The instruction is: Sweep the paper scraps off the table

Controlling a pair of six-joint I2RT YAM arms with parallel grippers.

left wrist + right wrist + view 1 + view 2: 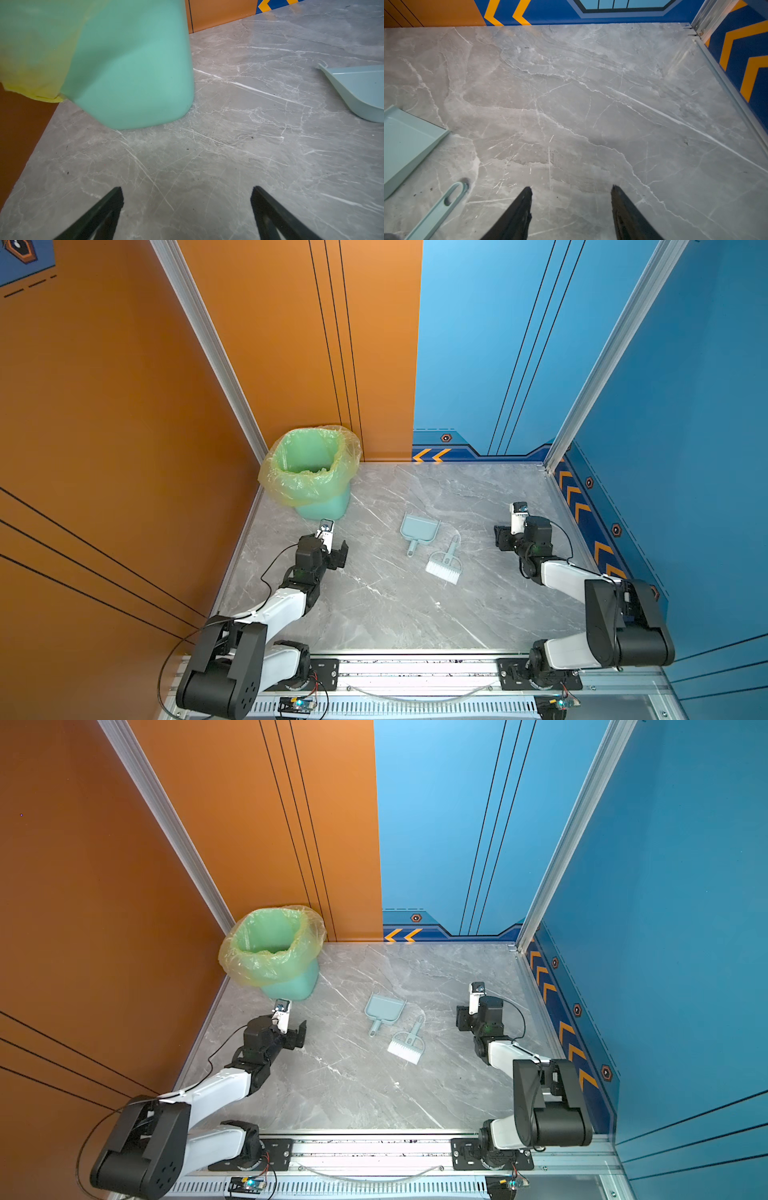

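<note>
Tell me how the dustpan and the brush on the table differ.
The dustpan is an open scoop; the brush ends in whitish bristles. The dustpan's handle points toward the near edge of the table, the brush's handle away from it. The dustpan lies nearer the bin than the brush. Both are pale blue, lying flat, ungripped.

Place: a robot test booth, like a lab.
Walls: an orange wall point(104, 427) and a blue wall point(685, 406) with painted arrows point(419, 455).
Frame: shiny metal posts point(210, 344).
Robot: a left arm point(286, 601) and a right arm point(569, 576) bolted to a rail point(415, 668) by the grey tabletop point(395, 614).
</note>
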